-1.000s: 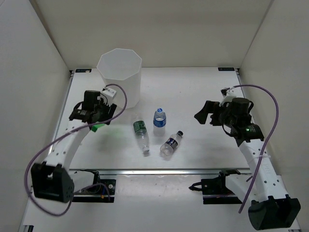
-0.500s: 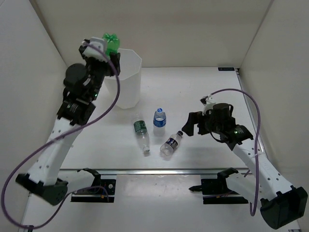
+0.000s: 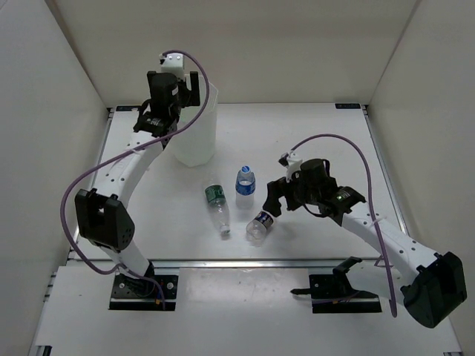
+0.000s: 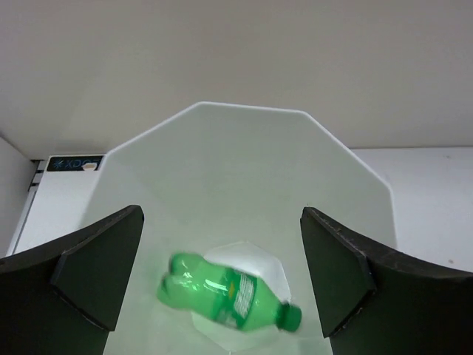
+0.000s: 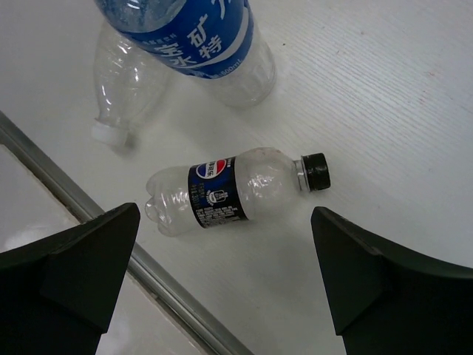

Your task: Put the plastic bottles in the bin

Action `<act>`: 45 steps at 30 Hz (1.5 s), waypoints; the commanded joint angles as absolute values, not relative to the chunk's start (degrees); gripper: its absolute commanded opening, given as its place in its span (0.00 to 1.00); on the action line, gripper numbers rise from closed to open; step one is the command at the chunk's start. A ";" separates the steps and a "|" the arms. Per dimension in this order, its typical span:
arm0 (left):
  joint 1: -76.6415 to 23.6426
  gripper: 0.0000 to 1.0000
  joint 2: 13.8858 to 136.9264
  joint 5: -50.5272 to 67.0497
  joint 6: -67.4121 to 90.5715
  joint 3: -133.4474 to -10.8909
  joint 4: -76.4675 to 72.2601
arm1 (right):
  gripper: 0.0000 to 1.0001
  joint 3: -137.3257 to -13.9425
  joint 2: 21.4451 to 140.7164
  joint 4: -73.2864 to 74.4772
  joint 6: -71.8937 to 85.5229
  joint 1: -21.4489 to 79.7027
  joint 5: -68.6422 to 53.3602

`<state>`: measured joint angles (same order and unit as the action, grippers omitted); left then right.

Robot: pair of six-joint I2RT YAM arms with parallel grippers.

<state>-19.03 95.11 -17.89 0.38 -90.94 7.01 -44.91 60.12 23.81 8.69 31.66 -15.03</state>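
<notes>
The tall white bin stands at the back left. My left gripper hangs open over its mouth. In the left wrist view the all-green bottle is loose inside the bin, down by its floor, between my open left gripper's fingers but untouched. Three clear bottles are on the table: a green-label one lying down, a blue-label one upright, and a dark-label one lying down. My right gripper hovers open just above the dark-label bottle, right gripper empty.
The metal rail of the table's near edge runs close to the dark-label bottle. The blue-label bottle and the clear bottle with a white cap lie just beyond it. White walls enclose the table on three sides.
My left arm swung from the table up over the bin with the green bottle, then opened and let it fall in. My right arm moved left to above the dark-label bottle.
</notes>
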 commanded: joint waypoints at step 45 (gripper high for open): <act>-14.33 0.99 44.91 -20.30 31.20 -56.61 54.23 | 0.05 -102.73 87.45 10.03 -11.52 42.28 2.47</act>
<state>-14.92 44.71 -20.08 32.27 -57.43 56.16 -96.25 87.15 12.56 -8.56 42.50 2.42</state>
